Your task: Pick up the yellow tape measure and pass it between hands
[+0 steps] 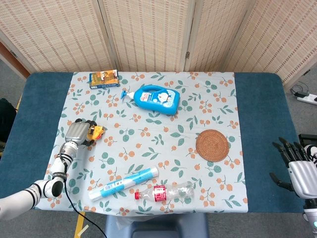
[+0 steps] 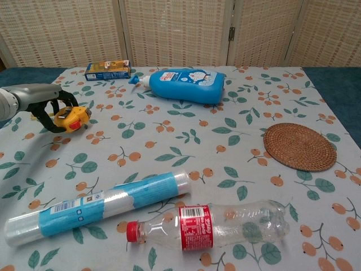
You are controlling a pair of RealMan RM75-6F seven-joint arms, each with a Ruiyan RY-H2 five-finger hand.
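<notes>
The yellow tape measure (image 2: 74, 118) was gripped by the left hand (image 2: 46, 104), fingers curled around it; the right hand (image 1: 299, 168) was held with fingers spread.

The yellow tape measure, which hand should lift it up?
The left hand. Its fingers already curl around the yellow tape measure near the tablecloth's left edge. The right hand hangs open off the table's far right side, holding nothing.
</notes>
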